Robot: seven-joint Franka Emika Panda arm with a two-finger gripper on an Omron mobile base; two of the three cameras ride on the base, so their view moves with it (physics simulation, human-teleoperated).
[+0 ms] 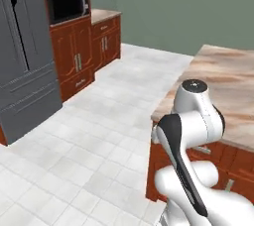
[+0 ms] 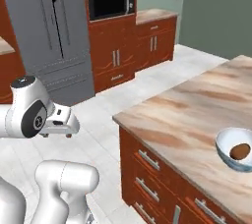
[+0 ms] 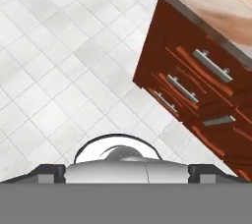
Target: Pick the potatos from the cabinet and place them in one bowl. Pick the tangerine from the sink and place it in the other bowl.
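- The pincer (image 3: 126, 179) stood wide and empty above the tiled floor (image 3: 59, 70).
- The pale bowl (image 2: 235, 148) sat on the bench (image 2: 187, 115), holding one potato (image 2: 239, 151).

Even, bright, flat rendered light is seen throughout; shadows are faint, soft glare is seen on the floor tiles (image 1: 89, 136), edges are slightly soft, no distortion.

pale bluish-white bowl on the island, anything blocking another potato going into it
Nothing visible does. The round glossy pale bluish-white bowl sits open-topped on the marbled wooden counter, holding one brown potato, with room left beside it.
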